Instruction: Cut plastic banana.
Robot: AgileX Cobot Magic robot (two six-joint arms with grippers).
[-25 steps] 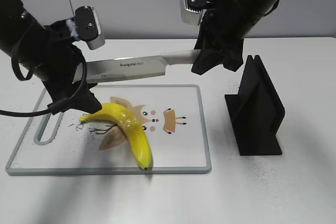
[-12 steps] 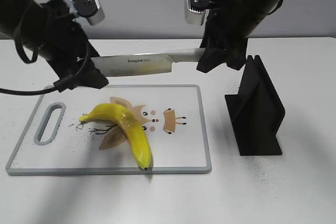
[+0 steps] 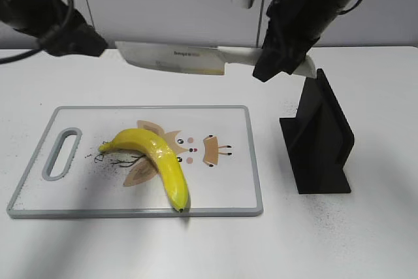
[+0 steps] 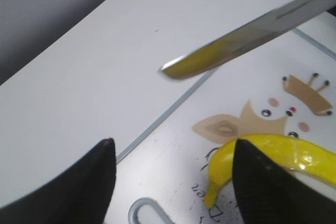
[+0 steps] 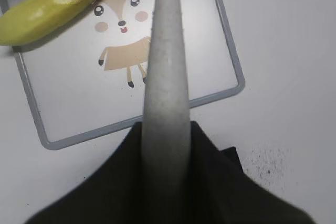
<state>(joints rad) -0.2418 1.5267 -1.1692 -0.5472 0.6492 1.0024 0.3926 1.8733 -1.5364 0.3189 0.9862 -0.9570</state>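
The yellow plastic banana (image 3: pixel 157 161) lies whole on the white cutting board (image 3: pixel 235 181), stem end to the left; it also shows in the left wrist view (image 4: pixel 286 153) and the right wrist view (image 5: pixel 58 1). My right gripper (image 5: pixel 165 145) is shut on the pale handle of a knife (image 3: pixel 176 58), holding the blade level in the air above the board's far edge. My left gripper (image 4: pixel 173 148) is open and empty, raised above the board's handle end, with the banana far below it. In the exterior view the left arm (image 3: pixel 59 27) is high at the far left.
A black knife stand (image 3: pixel 320 142) stands right of the board, just below the right gripper. The board has a slot handle (image 3: pixel 61 155) at its left end and a fox picture (image 5: pixel 123 40) in the middle. White table lies all around.
My left gripper has let go of the banana's stem end and risen up and back to the far left. The right gripper has lifted the knife higher and slightly right.
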